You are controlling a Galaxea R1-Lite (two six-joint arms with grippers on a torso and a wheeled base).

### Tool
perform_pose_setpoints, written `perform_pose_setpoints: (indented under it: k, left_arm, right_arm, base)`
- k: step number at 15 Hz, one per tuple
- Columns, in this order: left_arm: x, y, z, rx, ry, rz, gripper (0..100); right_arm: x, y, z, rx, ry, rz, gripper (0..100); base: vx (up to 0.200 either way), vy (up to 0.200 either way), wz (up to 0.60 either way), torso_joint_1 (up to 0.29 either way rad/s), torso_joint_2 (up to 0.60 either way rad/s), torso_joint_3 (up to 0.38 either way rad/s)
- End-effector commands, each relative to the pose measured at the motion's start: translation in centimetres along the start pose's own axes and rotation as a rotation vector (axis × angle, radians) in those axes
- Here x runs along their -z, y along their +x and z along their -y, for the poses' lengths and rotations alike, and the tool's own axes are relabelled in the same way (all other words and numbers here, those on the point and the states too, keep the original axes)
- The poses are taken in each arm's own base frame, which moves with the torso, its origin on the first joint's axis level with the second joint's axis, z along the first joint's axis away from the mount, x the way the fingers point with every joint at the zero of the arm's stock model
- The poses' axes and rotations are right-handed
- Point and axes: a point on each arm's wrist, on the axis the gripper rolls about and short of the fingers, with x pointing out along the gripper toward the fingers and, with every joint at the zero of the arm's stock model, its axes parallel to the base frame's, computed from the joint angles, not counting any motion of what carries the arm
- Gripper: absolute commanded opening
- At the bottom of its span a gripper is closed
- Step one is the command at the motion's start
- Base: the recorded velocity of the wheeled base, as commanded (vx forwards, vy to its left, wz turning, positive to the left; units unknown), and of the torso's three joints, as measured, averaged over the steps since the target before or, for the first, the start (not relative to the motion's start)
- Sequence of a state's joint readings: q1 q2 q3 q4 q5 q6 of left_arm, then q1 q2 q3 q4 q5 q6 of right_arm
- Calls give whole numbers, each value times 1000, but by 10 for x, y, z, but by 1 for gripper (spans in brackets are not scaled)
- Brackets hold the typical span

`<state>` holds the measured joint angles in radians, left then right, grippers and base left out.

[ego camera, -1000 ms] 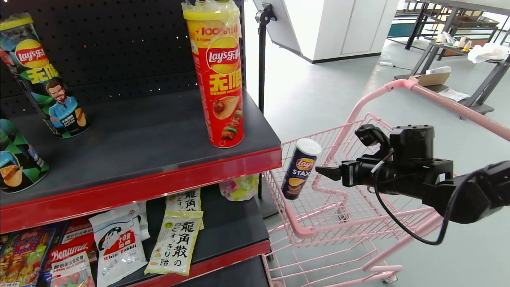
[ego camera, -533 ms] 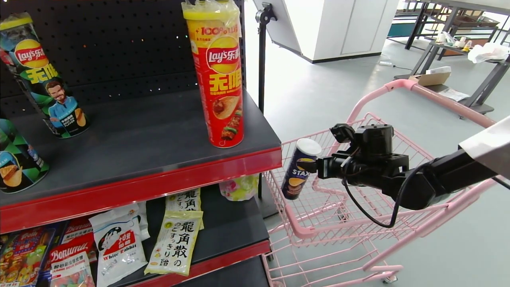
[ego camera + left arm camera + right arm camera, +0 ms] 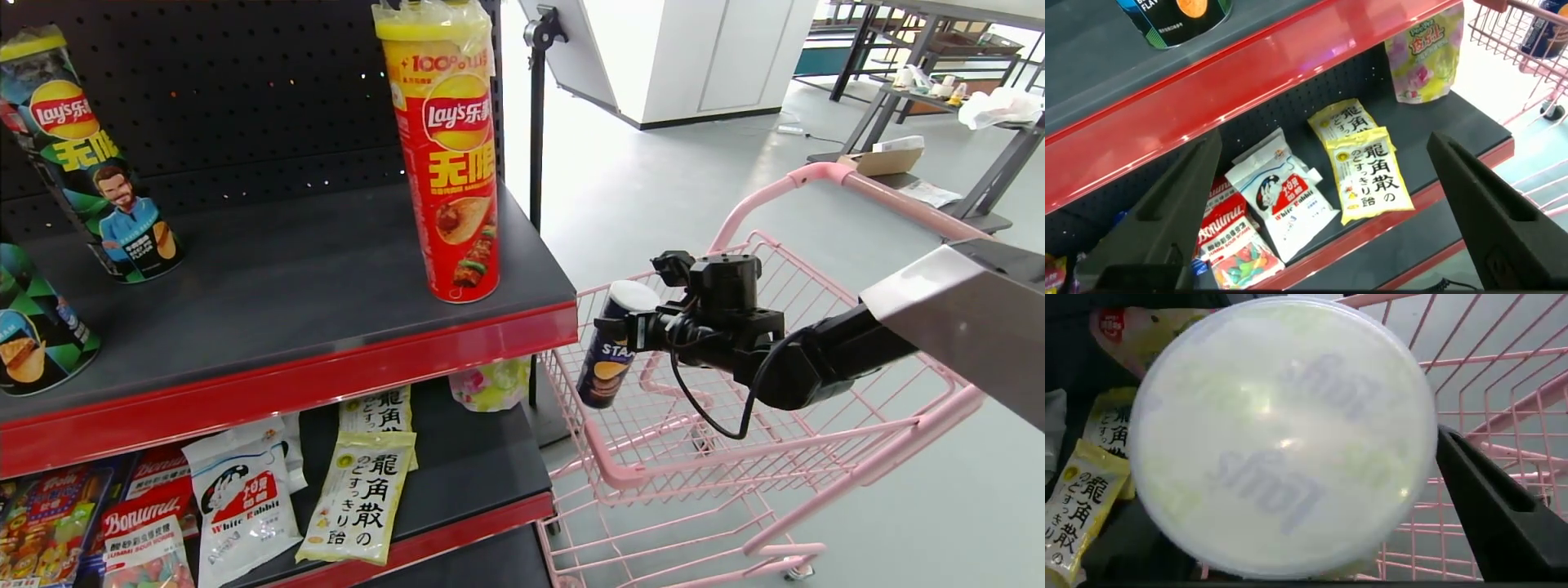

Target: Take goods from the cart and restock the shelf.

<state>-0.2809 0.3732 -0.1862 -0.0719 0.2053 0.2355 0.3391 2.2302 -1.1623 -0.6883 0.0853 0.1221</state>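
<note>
Print located, not transcribed.
- Red can [image 3: 449, 163], 12 o'clock on shelf [image 3: 326, 269]: round logo, large yellow characters, a percentage near the rim.
- Green can [image 3: 90, 155], 10 o'clock: same logo and characters.
- Blue can [image 3: 608, 359], 3 o'clock in cart [image 3: 820, 173]: white Latin word, partly covered.
- Lid [image 3: 1282, 433]: faint embossed word.
- Lower shelf [image 3: 482, 457], 7 o'clock:
  - White bag [image 3: 241, 506]: Latin name.
  - Yellow bag [image 3: 359, 498]: column of black characters.
  - Red bag [image 3: 143, 531]: white script.

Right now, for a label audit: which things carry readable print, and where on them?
Tall red chip can, top shelf: large print down its side.
Dark blue chip can in pink wire cart: logo mid-side.
Its clear plastic lid: embossed, too blurred.
Yellow candy bag, lower shelf: dark characters.
White candy bag beside it: red wording.
</note>
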Motion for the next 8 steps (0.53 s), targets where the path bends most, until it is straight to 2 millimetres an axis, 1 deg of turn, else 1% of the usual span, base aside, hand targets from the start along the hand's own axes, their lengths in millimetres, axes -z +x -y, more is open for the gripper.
perform_pose_setpoints:
  k: [1, 5, 6, 8]
  left_arm:
    - [-1, 0, 0, 0, 1, 0, 100]
    - [-2, 1, 0, 0, 0, -3, 100]
    - [-2, 2, 0, 1, 1, -7, 100]
    - [-4, 4, 0, 4, 3, -18, 100]
  right_arm:
    - [6, 13, 4, 5, 3, -6, 100]
    - [12, 24, 6, 7, 25, -14, 100]
    - [12, 25, 6, 7, 25, -12, 0]
    - [12, 28, 7, 8, 44, -7, 0]
  base:
    - [0, 0, 0, 0, 0, 0]
    - [0, 0, 0, 0, 0, 0]
    - [0, 0, 0, 0, 0, 0]
    - [0, 0, 0, 0, 0, 0]
